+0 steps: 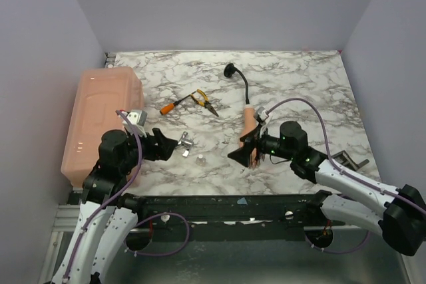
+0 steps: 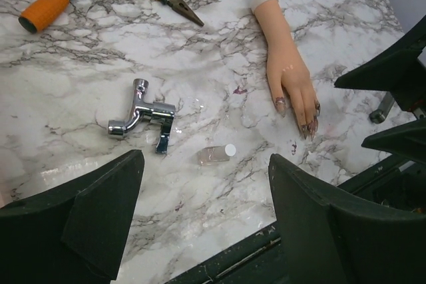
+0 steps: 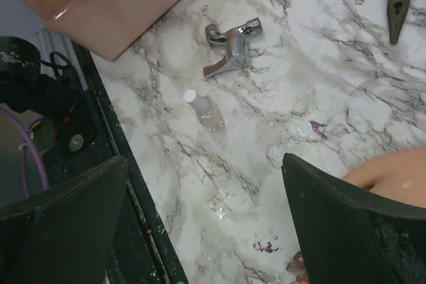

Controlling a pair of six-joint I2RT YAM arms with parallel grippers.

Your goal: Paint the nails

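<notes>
The flesh-coloured mannequin hand [image 1: 248, 126] lies on the marble table [image 1: 299, 91], fingers towards the near edge, on a black stem. In the left wrist view the hand [image 2: 286, 64] shows dark purplish nails [image 2: 309, 124] at its fingertips. A small clear bottle with a white cap [image 2: 216, 155] stands upright left of the hand; it also shows in the right wrist view [image 3: 205, 110]. My right gripper [image 1: 245, 149] is open and empty, over the hand's fingertips. My left gripper [image 1: 174, 145] is open and empty, left of the bottle [image 1: 199, 159].
A chrome fitting [image 2: 143, 114] lies beside the bottle. An orange-handled screwdriver [image 1: 170, 106] and yellow pliers [image 1: 203, 101] lie further back. A pink box [image 1: 100, 121] stands at the left edge. A metal part [image 1: 349, 161] lies at the right. Purple stains [image 3: 318, 128] mark the marble.
</notes>
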